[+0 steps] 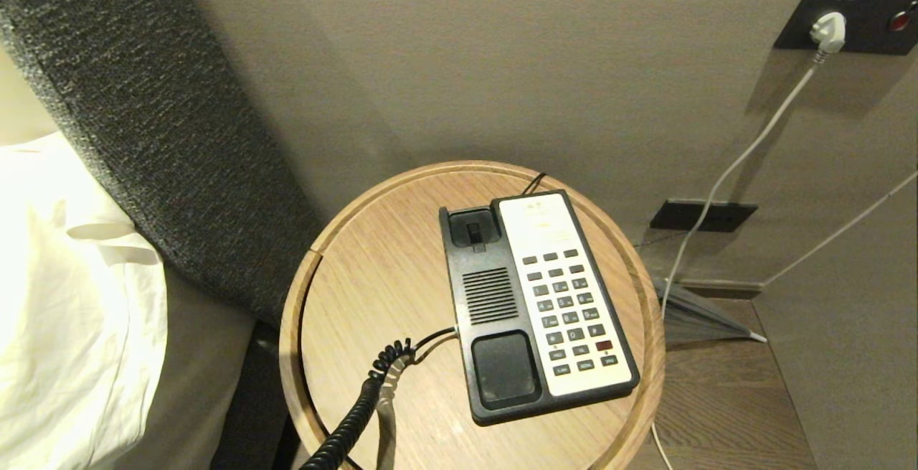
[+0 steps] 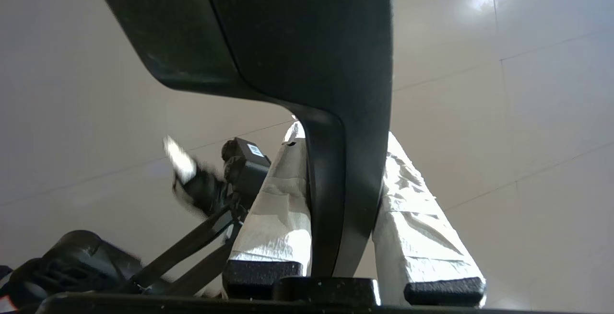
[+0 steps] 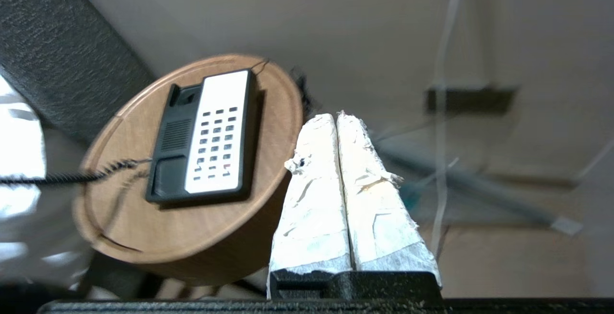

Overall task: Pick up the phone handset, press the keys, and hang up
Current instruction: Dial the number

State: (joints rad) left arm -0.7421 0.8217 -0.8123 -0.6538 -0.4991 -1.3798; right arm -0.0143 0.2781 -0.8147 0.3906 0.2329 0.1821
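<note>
My left gripper (image 2: 345, 218) clamps handset (image 2: 288, 40); right gripper (image 3: 338, 127) pressed together (empty), near keys (image 3: 216, 144), labels unreadable.

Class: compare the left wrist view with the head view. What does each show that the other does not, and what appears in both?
Only the left wrist view: the phone handset clamped by the left gripper.
Only the head view: the phone base with the keys, cradle empty, on a round wooden table.
Both: nothing identifiable; only the head view shows the coiled cord.
</note>
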